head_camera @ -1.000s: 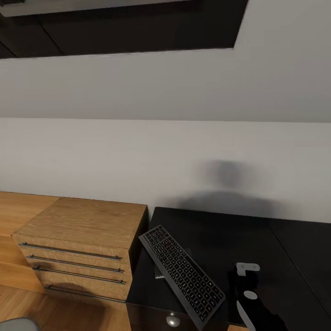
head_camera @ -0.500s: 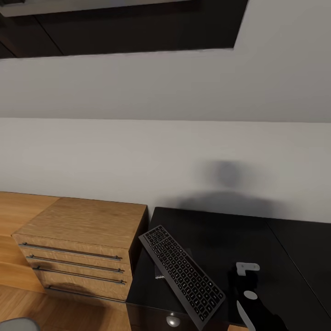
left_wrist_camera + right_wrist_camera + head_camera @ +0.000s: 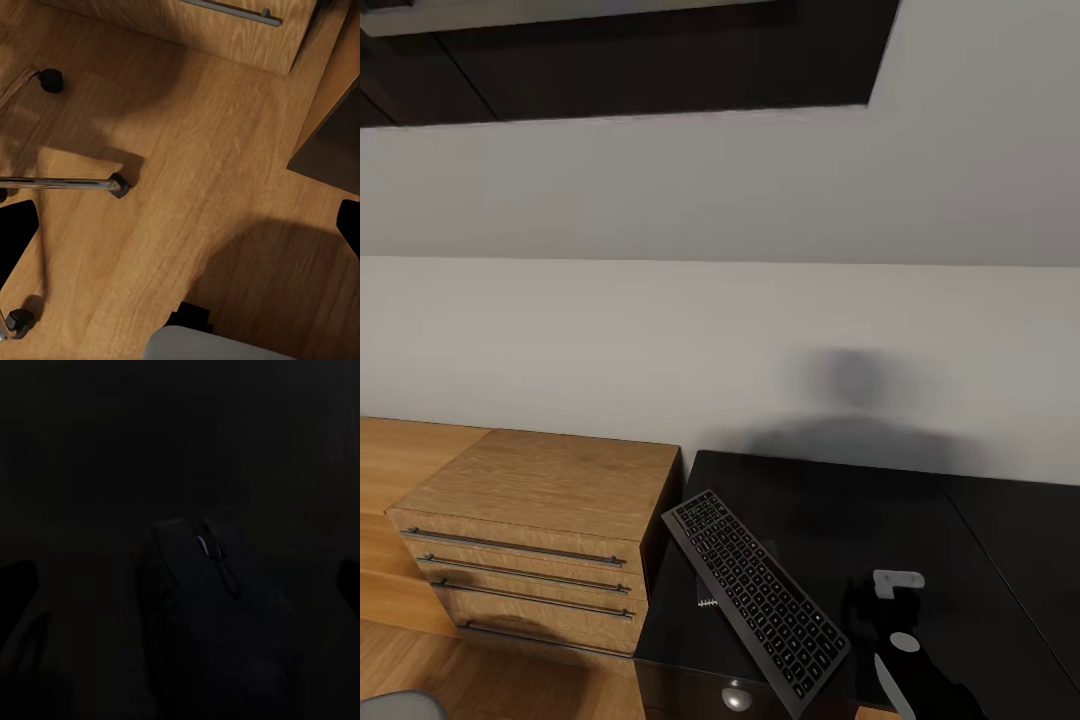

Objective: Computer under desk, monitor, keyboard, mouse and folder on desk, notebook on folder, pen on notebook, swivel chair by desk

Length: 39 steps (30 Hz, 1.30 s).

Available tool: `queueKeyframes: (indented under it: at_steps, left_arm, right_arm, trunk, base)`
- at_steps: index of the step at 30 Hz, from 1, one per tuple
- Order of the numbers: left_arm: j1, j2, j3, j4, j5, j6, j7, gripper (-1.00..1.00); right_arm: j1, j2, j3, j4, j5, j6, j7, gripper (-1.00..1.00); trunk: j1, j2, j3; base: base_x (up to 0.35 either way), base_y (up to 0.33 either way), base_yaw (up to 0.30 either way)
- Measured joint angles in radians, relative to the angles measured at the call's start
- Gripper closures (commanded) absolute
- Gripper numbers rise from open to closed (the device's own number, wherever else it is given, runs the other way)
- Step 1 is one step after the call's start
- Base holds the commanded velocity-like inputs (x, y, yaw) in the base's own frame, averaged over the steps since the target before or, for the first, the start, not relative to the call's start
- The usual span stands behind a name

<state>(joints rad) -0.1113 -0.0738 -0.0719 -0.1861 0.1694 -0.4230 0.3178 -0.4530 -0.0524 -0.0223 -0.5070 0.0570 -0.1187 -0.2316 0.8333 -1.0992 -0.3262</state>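
The keyboard [image 3: 756, 600] lies slanted near the black worktop's [image 3: 980, 520] left front corner, partly covering a notebook [image 3: 707, 600]. The mouse [image 3: 214, 607] is barely visible in darkness between the right fingers [image 3: 349, 581], spread apart. The left fingers [image 3: 16, 232] are apart above the floor [image 3: 202, 157], near chair legs [image 3: 60, 182].

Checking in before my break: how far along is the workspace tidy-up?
Nothing looks finished. The keyboard lies slanted on a black top with a silver knob, over a small notebook. In hand: the right gripper hangs over the mouse, not yet gripped. Chair legs stand on the floor. Everything else remains.
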Motion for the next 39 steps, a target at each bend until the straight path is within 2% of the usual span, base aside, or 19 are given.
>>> queueKeyframes:
  at_steps: [20, 28, 39]
  left_arm:
    - [0.000, 0.000, 0.000, 0.000, 0.000, 0.000, 0.000, -1.00]
    - [0.000, 0.000, 0.000, 0.000, 0.000, 0.000, 0.000, -1.00]
    - [0.000, 0.000, 0.000, 0.000, 0.000, 0.001, 0.000, -1.00]
  right_arm:
    - [0.000, 0.001, 0.003, -0.013, 0.000, -0.002, 0.000, -1.00]
    - [0.002, 0.001, 0.001, -0.107, -0.004, 0.012, 0.000, -1.00]
    - [0.007, 0.011, 0.001, -0.199, -0.007, 0.081, 0.002, -1.00]
  trunk:
    - [0.000, 0.000, 0.000]
    - [0.000, 0.000, 0.000]
    - [0.000, 0.000, 0.000]
  base:
    - [0.000, 0.000, 0.000]
    - [0.000, 0.000, 0.000]
    - [0.000, 0.000, 0.000]
